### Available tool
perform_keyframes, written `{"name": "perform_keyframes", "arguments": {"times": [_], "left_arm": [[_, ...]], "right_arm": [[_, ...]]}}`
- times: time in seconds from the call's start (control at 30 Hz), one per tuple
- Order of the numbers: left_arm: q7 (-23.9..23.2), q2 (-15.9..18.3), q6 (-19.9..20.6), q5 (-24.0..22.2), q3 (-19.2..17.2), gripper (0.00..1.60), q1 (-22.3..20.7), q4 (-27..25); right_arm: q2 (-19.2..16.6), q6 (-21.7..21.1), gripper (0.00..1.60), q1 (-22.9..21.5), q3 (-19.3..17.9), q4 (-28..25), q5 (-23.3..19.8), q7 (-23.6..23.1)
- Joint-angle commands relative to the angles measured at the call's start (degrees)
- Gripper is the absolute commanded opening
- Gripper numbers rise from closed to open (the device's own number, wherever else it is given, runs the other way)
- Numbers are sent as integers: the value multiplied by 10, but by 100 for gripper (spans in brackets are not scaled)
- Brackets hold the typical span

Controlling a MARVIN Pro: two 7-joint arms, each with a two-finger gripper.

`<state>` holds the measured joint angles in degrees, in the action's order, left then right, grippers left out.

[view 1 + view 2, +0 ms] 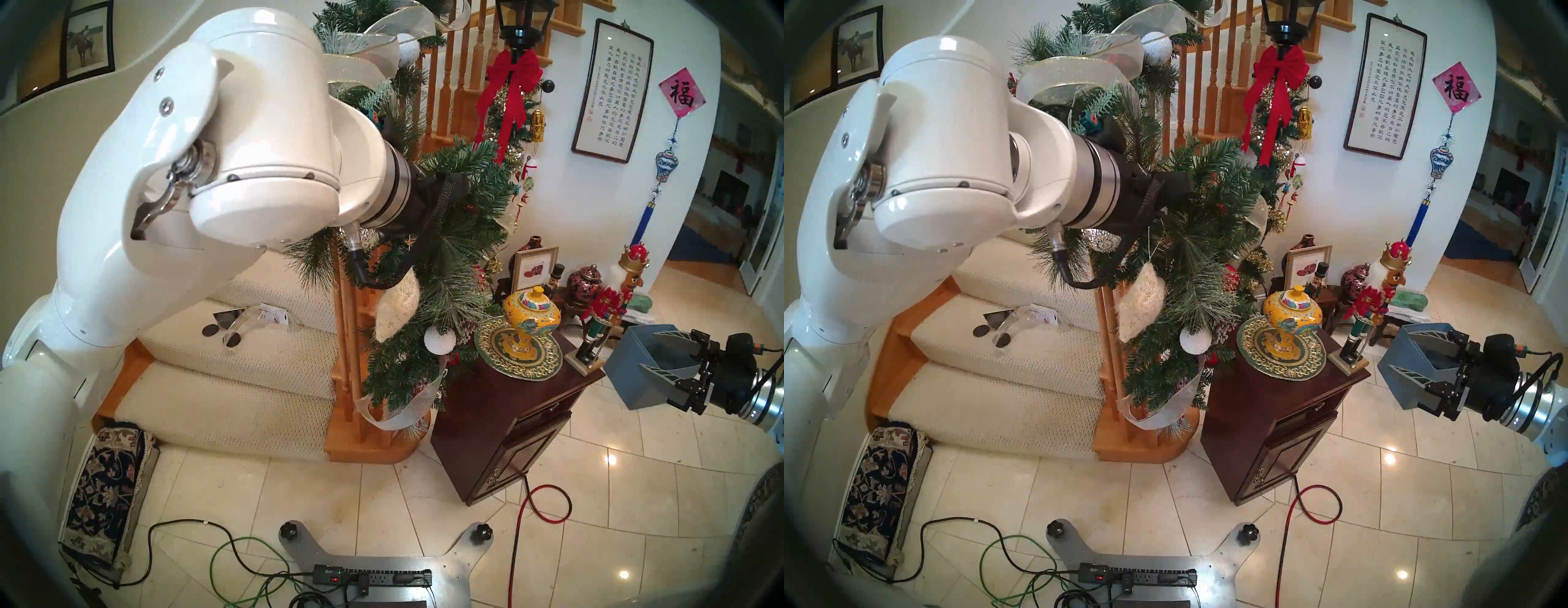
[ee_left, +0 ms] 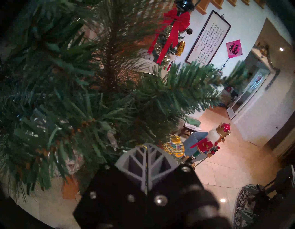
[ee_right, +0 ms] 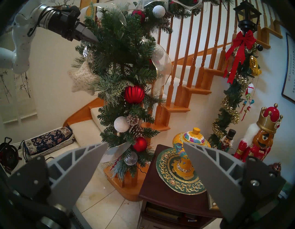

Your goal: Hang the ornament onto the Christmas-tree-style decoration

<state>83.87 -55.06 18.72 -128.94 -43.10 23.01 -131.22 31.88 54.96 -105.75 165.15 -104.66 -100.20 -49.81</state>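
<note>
The white fuzzy star (image 1: 396,310) hangs by its thin gold string (image 1: 1149,242) against the left side of the green pine garland (image 1: 449,237) on the stair post. It also shows in the right wrist view (image 3: 81,78). My left gripper (image 2: 146,148) is pushed into the garland's needles above the star. Its fingers are pressed together with the gold string (image 2: 146,161) running between them. From the right wrist view the left gripper (image 3: 95,40) points into the branches. My right gripper (image 1: 636,365) is open and empty, well to the right of the garland (image 3: 121,52).
A dark wood cabinet (image 1: 509,407) right of the garland carries a yellow lidded jar (image 1: 530,314) and a nutcracker (image 1: 606,305). A tinsel swag with a red bow (image 1: 513,85) hangs behind. Carpeted steps (image 1: 237,382), a folded rug (image 1: 106,488) and floor cables (image 1: 534,501) lie below.
</note>
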Motion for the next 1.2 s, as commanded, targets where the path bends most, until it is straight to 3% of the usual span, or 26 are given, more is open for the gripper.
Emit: {"name": "perform_keyframes", "arguments": {"times": [0.0,0.77,0.83,0.9,1.07,1.17], "left_arm": [[-2,2,-2,-5,-13,0,-7,-7],[-5,6,-10,-22,-18,0,-7,7],[-5,6,-11,-22,-18,38,-7,7],[-5,6,-12,-23,-19,67,-7,6],[-4,6,-15,-24,-21,91,-7,2],[-3,8,-16,-25,-23,93,-7,-2]], "right_arm": [[-1,0,160,-3,-1,1,-2,-67],[-1,0,160,-3,-1,0,0,-60],[-1,0,160,-3,-1,0,0,-59],[-1,0,160,-3,-1,0,0,-61],[-1,0,160,-3,-1,0,-1,-63],[-1,0,160,-3,-1,0,0,-59]]}}
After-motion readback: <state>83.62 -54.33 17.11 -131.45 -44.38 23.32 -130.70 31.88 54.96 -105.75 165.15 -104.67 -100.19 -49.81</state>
